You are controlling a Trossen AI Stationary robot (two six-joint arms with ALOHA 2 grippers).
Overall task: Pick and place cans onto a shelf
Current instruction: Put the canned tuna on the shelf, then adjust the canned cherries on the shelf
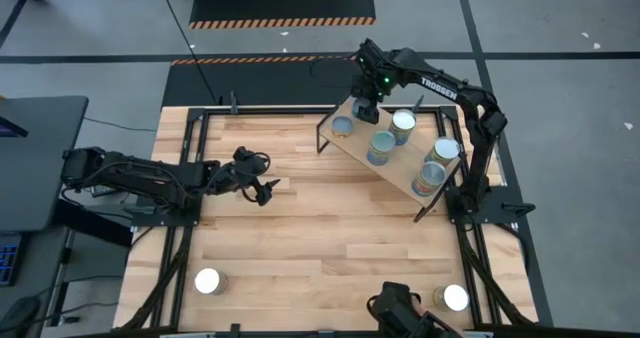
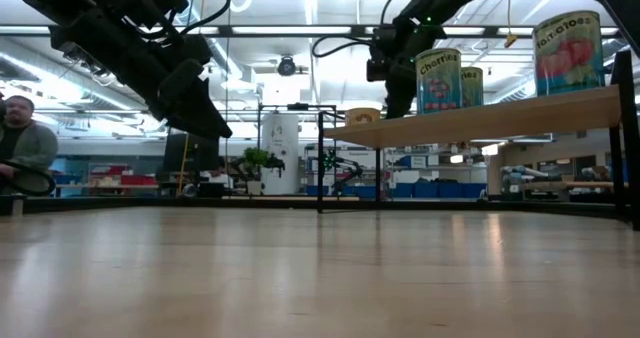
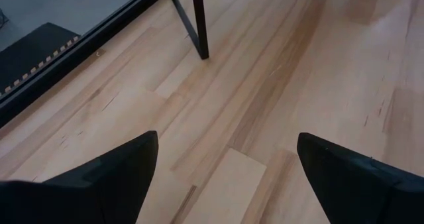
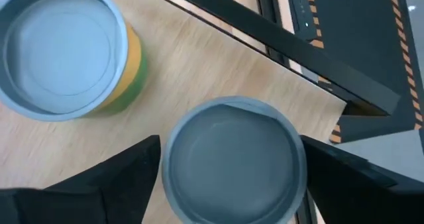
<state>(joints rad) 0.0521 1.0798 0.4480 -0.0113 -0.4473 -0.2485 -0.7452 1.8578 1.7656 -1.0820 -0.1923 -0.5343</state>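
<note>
The shelf [image 1: 404,161] stands aslant at the table's far right, with several cans [image 1: 381,147] upright on it. My right gripper [image 1: 365,108] hangs over the shelf's far left corner, pointing steeply down. In the right wrist view its fingers [image 4: 132,171] stand close on either side of a grey-topped can [image 4: 233,159] that rests upright on the shelf board [image 4: 199,58], beside a yellow-and-green can [image 4: 59,48]. My left gripper [image 1: 264,184] waits open above the bare table at the left, with nothing between its fingers [image 3: 119,177]. My right gripper has let go of the grey-topped can, one finger at each side of its rim [image 4: 167,159]. The can stands on the shelf board. Whether the fingers touch its sides I cannot tell.
Two more cans [image 1: 209,281] [image 1: 455,298] stand on the table near its front edge, left and right. A dark device [image 1: 400,313] sits at the front edge between them. A person [image 2: 22,143] shows beyond the table in the low view.
</note>
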